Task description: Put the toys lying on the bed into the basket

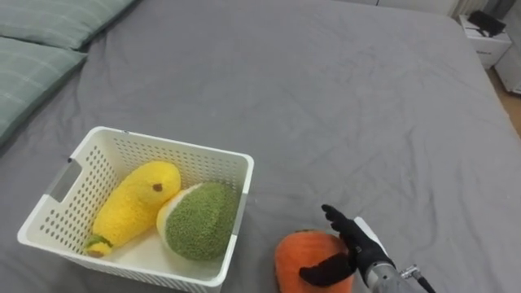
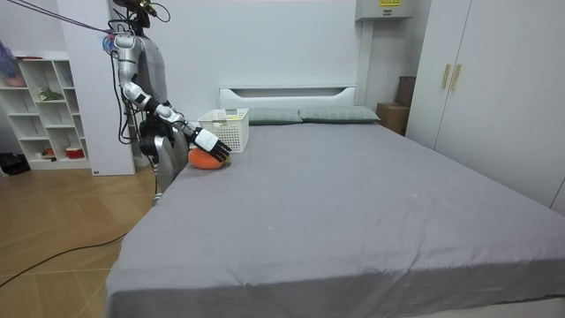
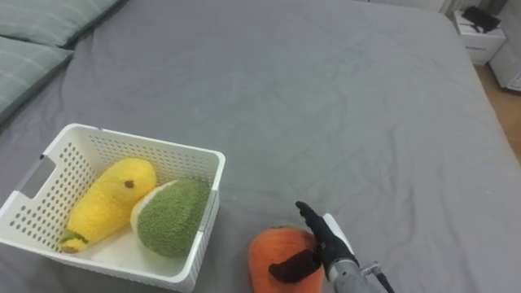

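Nearest my camera is the orange toy (image 1: 305, 254), a round plush lying on the grey bed (image 1: 326, 98) at the bottom edge of both eye views, and the right hand (image 1: 358, 244) is on it: the thumb is hooked across the near face and the fingers (image 1: 335, 218) point up into the air above the toy, fairly straight, so I read this as an open hand and not yet a hold. The white basket (image 1: 175, 145) sits just to the left of the toy, close but not touching, and it already carries a yellow toy (image 1: 134, 203) and a green toy (image 1: 199, 221) lying side by side. In the room view the robot stands at the side of the bed near the headboard end, with its right arm stretched down to the toy. The step in hand, as I judge it, is to secure the orange toy and carry it over the basket's near wall. To do that well I would close the fingers before lifting—plush gives under pressure and a shallow hold may let it roll out. I would then raise it clear of the rim, since a low pass could catch the wall and shove the light basket. The free space is small, so I would release above the gap beside the green toy.
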Tool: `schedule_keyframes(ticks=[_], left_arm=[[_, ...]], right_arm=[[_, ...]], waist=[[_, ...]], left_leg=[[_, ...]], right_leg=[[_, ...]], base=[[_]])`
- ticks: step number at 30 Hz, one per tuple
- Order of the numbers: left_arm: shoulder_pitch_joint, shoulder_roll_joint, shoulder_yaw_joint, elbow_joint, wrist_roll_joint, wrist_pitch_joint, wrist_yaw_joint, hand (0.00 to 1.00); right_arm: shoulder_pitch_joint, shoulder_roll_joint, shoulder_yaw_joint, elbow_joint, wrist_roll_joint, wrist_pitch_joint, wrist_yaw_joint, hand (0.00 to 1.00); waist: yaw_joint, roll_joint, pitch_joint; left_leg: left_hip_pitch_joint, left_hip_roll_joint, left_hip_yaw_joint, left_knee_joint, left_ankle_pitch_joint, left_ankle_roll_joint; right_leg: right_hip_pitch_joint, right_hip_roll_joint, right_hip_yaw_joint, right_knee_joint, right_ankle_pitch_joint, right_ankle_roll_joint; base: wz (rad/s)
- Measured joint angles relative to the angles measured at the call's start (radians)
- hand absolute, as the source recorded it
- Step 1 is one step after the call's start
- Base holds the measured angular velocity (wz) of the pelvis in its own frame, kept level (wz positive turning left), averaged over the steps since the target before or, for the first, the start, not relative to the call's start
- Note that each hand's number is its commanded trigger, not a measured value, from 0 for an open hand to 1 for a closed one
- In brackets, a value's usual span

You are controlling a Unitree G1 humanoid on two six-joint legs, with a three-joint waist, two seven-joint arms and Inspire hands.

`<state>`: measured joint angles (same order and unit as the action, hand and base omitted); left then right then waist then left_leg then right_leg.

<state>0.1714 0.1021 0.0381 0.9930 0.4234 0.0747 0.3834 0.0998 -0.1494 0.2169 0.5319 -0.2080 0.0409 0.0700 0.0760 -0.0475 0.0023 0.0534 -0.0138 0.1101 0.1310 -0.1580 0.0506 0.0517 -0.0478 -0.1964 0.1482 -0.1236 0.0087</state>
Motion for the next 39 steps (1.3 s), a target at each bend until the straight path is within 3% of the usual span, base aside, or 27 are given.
schedule_keyframes(ticks=[12, 13, 14, 16, 18, 27, 39], left_arm=[[0.008, 0.001, -0.001, 0.000, 0.001, -0.003, 0.006, 0.00], [0.009, 0.001, -0.001, 0.000, 0.001, -0.003, 0.006, 0.00], [0.012, 0.001, -0.001, 0.000, 0.002, -0.003, 0.006, 0.00], [0.020, 0.001, -0.001, 0.000, 0.003, 0.000, 0.006, 0.00], [0.026, 0.000, -0.002, 0.001, 0.003, 0.009, 0.005, 0.00], [0.039, -0.002, -0.002, 0.001, 0.007, 0.030, -0.001, 0.00], [0.044, -0.002, -0.003, -0.013, 0.007, 0.031, -0.005, 0.00]], right_arm=[[-0.003, -0.006, -0.003, 0.059, -0.075, -0.007, 0.045, 0.00], [-0.003, -0.006, -0.003, 0.065, -0.075, -0.008, 0.044, 0.05], [-0.004, -0.005, -0.003, 0.083, -0.077, -0.008, 0.043, 0.20], [-0.003, -0.006, -0.004, 0.097, -0.079, -0.007, 0.043, 0.85], [-0.006, -0.006, -0.006, 0.119, -0.080, -0.008, 0.042, 1.00], [-0.030, -0.005, -0.021, 0.173, -0.082, 0.004, 0.044, 1.00], [-0.023, 0.000, 0.005, 0.161, -0.126, 0.004, 0.085, 1.00]], waist=[[0.011, -0.017, 0.0022], [0.011, -0.017, 0.0021], [0.011, -0.017, 0.0020], [0.011, -0.017, 0.0020], [0.010, -0.017, 0.0020], [0.010, -0.015, 0.0014], [0.014, -0.010, -0.0002]], left_leg=[[0.007, 0.000, -0.009, 0.004, -0.008, -0.002], [0.007, -0.001, -0.010, 0.004, -0.008, -0.002], [0.007, -0.001, -0.013, 0.004, -0.008, -0.002], [0.007, -0.001, -0.014, 0.004, -0.008, -0.002], [0.007, 0.000, -0.016, 0.004, -0.009, -0.003], [0.008, 0.000, -0.030, 0.005, -0.010, -0.004], [0.009, -0.002, -0.033, 0.008, -0.010, -0.003]], right_leg=[[0.022, 0.002, 0.002, -0.010, -0.001, 0.001], [0.023, 0.002, 0.002, -0.011, -0.001, 0.001], [0.024, 0.002, 0.001, -0.012, -0.001, 0.001], [0.025, 0.003, 0.001, -0.013, -0.001, 0.001], [0.026, 0.004, -0.001, -0.014, -0.002, 0.001], [0.034, 0.005, -0.006, -0.014, -0.002, 0.001], [0.037, 0.004, 0.000, -0.014, -0.002, 0.002]], base=[[0.01], [0.06], [0.06], [0.02], [0.02], [0.04], [0.00]])
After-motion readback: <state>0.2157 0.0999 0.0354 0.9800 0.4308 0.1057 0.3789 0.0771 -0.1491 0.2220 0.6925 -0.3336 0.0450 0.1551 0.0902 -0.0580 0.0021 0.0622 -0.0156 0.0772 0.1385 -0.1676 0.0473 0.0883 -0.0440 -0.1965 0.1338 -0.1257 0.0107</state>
